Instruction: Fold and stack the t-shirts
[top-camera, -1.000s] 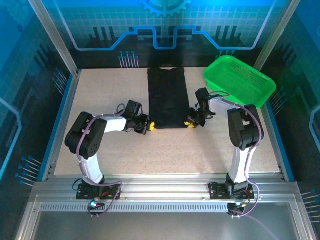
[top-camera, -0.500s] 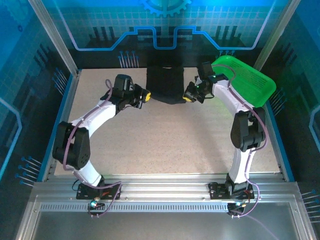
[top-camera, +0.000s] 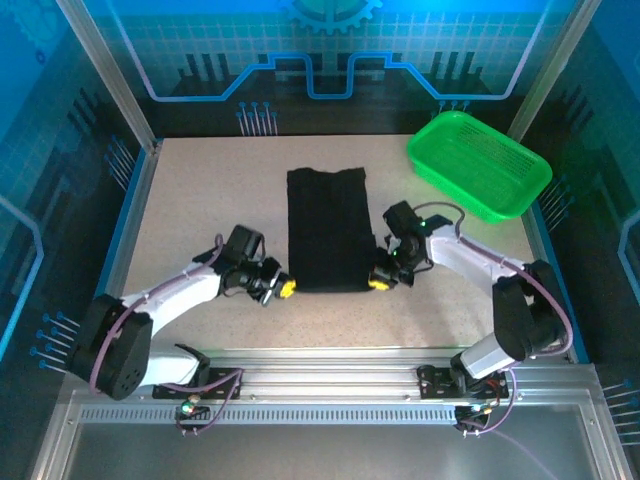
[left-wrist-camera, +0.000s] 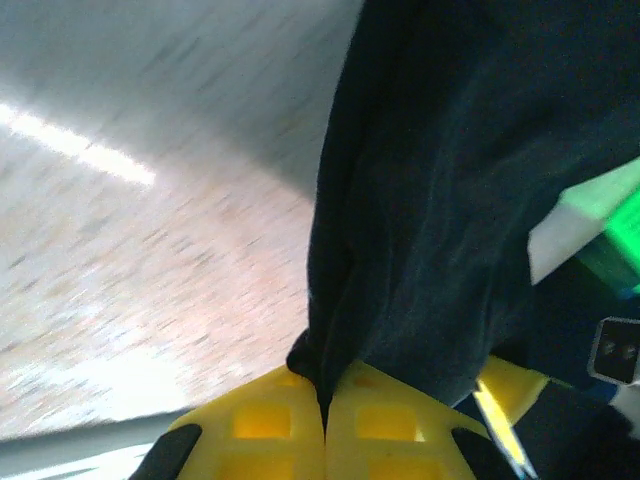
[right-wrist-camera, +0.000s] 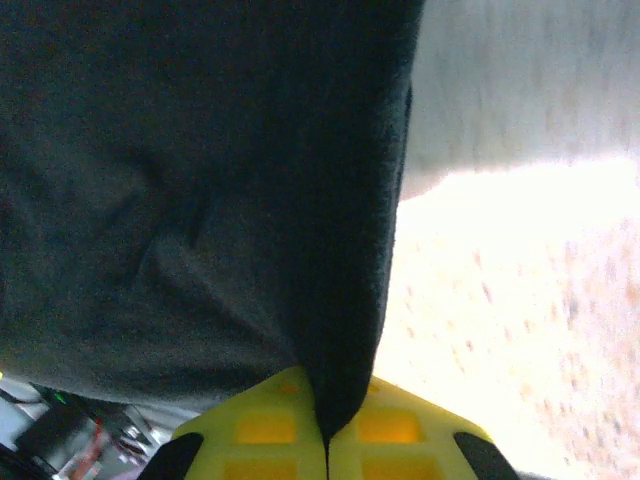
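One black t-shirt (top-camera: 325, 230) lies as a long narrow rectangle in the middle of the table, running from far to near. My left gripper (top-camera: 286, 288) is shut on its near left corner, my right gripper (top-camera: 377, 282) on its near right corner. In the left wrist view the yellow fingers (left-wrist-camera: 250, 430) pinch a fold of the t-shirt (left-wrist-camera: 450, 200) with the left gripper (left-wrist-camera: 324, 420) closed tight. The right wrist view has the t-shirt (right-wrist-camera: 200, 180) hanging from the closed right gripper (right-wrist-camera: 327, 440).
A green mesh basket (top-camera: 478, 160) stands at the far right corner of the table. The speckled tabletop (top-camera: 200, 200) lies bare to the left of the shirt. Metal frame rails run along the near edge (top-camera: 320, 375).
Both grippers carried the shirt's corners to the far side, bunching it there, then drew them back toward the near edge. The shirt's near edge is now held up off the table and nearer than a second ago.
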